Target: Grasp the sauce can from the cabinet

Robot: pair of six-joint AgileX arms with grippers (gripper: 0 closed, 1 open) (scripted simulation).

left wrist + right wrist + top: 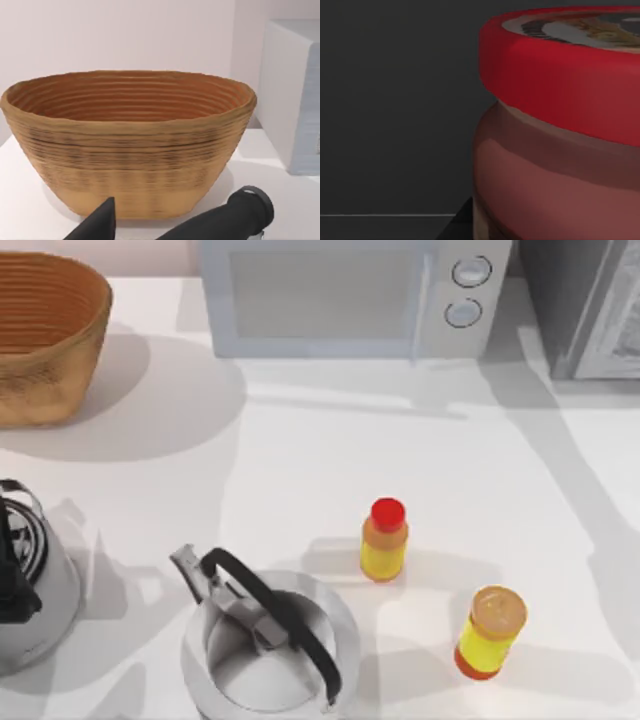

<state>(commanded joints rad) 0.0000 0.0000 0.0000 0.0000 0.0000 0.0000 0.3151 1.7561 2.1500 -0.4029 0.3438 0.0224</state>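
The sauce can (560, 125) looms very close in the right wrist view. It has a red lid with a dark-and-white mark on top and a reddish-tan side. Around it is the dark inside of the cabinet (590, 310), which stands at the table's back right corner. My right gripper is inside that cabinet, right at the can. My left gripper (160, 227) is parked at the table's left and faces the woven basket (130, 145). One dark fingertip (102, 222) sits far off to the side, so the gripper is open and holds nothing.
A microwave (350, 295) stands at the back centre, with the basket (45, 335) at back left. Two kettles (270, 645) (25, 585) occupy the front left. A yellow bottle with a red cap (385, 540) and one with an orange cap (492, 632) stand front right.
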